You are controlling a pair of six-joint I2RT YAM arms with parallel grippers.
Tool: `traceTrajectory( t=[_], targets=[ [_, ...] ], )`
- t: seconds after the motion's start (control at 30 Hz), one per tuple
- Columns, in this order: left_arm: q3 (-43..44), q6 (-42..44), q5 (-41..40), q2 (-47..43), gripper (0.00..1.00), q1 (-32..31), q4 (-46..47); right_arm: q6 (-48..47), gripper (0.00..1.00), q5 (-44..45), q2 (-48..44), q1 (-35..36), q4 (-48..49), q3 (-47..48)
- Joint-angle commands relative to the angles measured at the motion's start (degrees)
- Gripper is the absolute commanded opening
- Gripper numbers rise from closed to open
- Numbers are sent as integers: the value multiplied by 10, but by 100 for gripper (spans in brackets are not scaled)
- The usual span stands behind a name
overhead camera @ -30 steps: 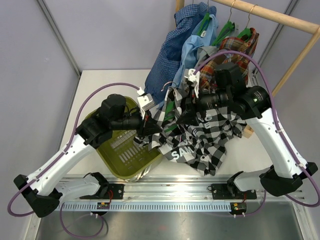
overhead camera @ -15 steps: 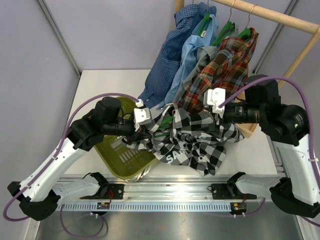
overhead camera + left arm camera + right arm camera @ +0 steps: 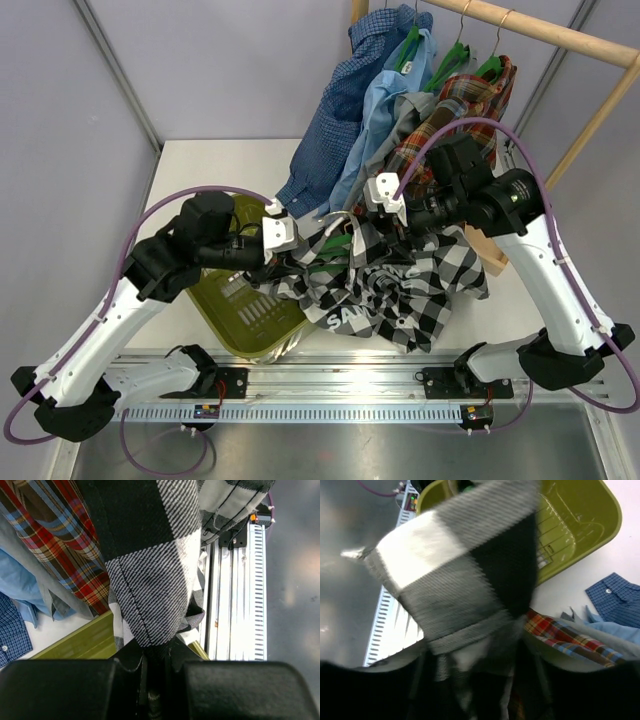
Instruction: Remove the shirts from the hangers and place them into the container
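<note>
A black-and-white check shirt (image 3: 400, 295) hangs bunched between my two arms, to the right of the olive container (image 3: 245, 300). A green hanger (image 3: 333, 245) still shows inside its collar area. My left gripper (image 3: 287, 256) is shut on a fold of this shirt (image 3: 150, 580), right above the container's rim (image 3: 75, 642). My right gripper (image 3: 388, 208) is at the shirt's upper edge. In the right wrist view, blurred check cloth (image 3: 465, 570) fills the gap between the spread fingers of that gripper (image 3: 475, 655); a grip cannot be made out.
Dark blue (image 3: 340, 110), light blue (image 3: 385, 100), grey (image 3: 408, 125) and plaid (image 3: 460, 110) shirts hang on green hangers (image 3: 450, 60) from a wooden rail (image 3: 540, 25) at the back right. A wooden box (image 3: 497, 258) stands by the right arm. A slotted metal rail (image 3: 330, 410) runs along the near edge.
My right arm pulled away to the right half a second ago and has now swung back left onto the check shirt's top. The left gripper kept its hold and shifted slightly.
</note>
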Motion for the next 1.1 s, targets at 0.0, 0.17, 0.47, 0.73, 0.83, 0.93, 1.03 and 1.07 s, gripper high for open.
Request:
traceTrajectory(
  t=[0.0, 0.17, 0.47, 0.73, 0.83, 0.93, 1.03, 1.07],
  targets=[
    [27, -9, 24, -3, 0, -3, 94, 6, 55, -42, -9, 7, -17, 10],
    [8, -34, -22, -1, 0, -3, 145, 28, 5, 4, -31, 7, 11, -5],
    [-82, -209, -222, -70, 99, -2, 314, 244, 0, 75, -94, -79, 138, -61],
    [-118, -390, -346, -90, 99, 0, 346, 497, 0, 77, -126, -150, 248, -122],
    [-110, -460, -333, -52, 99, -6, 362, 534, 0, 114, -124, -150, 265, -131],
    [-94, -489, -360, -13, 99, -31, 364, 542, 0, 130, -122, -150, 274, -133],
    [-69, -491, -417, 24, 99, -61, 347, 550, 0, 124, -122, -150, 281, -137],
    [-60, -493, -432, 34, 99, -70, 340, 552, 0, 119, -124, -150, 283, -139]
  ],
)
